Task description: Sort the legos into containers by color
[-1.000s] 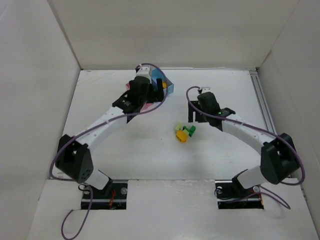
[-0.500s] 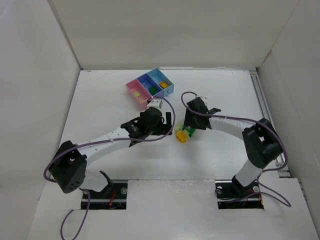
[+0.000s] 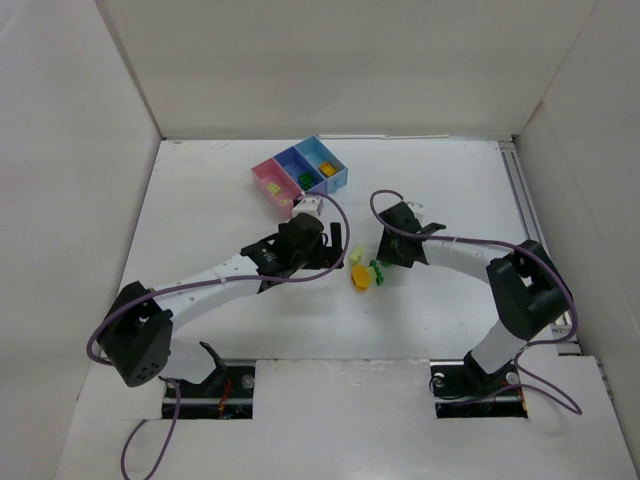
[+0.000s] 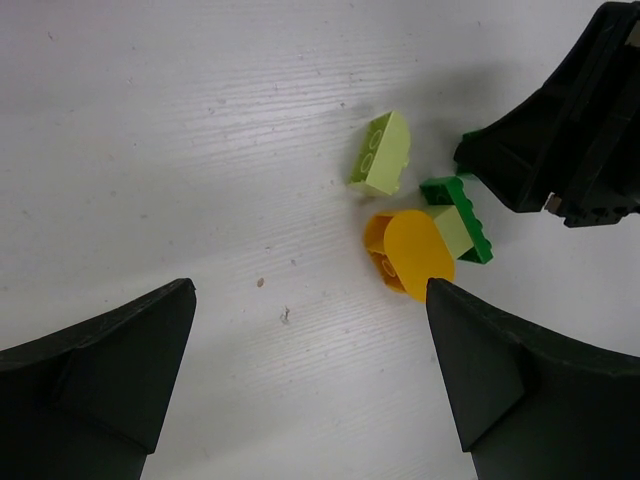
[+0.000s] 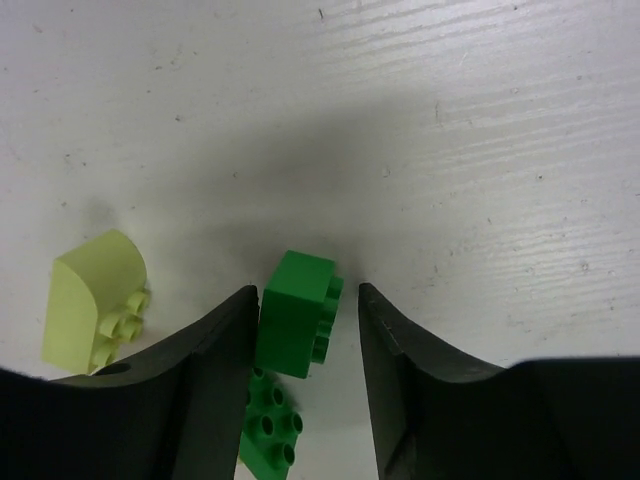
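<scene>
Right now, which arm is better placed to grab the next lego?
Right. The right gripper straddles a dark green brick, a finger on each side, not yet clamped. The left gripper hangs wide open beside the orange-yellow brick, with nothing between its fingers.

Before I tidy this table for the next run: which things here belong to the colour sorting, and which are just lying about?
Belong to the job:
- dark green bricks
- pale yellow-green brick
- orange-yellow brick
- three joined bins, some bricks already inside

Just lying about:
- nothing loose in view; otherwise only the white walls
</scene>
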### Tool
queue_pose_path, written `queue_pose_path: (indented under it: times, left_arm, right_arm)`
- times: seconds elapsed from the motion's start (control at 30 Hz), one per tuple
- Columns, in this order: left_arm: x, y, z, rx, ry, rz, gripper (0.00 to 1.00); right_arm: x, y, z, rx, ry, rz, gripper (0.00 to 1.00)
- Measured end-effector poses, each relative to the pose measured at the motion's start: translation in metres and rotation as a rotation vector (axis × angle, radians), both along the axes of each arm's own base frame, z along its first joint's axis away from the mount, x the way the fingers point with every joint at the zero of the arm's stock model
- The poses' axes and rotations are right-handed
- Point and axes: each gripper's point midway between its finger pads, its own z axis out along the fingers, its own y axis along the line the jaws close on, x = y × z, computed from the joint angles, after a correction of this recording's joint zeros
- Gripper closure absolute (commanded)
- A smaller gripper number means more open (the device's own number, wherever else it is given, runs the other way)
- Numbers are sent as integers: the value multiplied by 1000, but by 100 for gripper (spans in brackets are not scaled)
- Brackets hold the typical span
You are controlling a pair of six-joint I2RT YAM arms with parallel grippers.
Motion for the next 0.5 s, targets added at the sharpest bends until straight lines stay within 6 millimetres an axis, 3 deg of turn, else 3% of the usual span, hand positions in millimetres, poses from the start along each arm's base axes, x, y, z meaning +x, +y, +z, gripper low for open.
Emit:
queue_pose_path:
  times: [0.07, 0.27, 0.4, 0.5]
  left_arm:
    - [0, 0, 1, 0, -1, 0, 0]
    - [-3, 6, 11, -17, -7, 27, 0]
    - [-6, 22, 16, -54, -6, 90, 0]
    - [-4, 49, 13, -77, 16, 189, 0]
  right_arm:
    - [1, -1, 0, -5, -4, -1, 63]
    - [10, -1, 8, -48, -36, 54, 79]
    - [35, 14, 37, -84, -124, 136, 79]
    - [64, 45, 73, -81, -224, 237, 79]
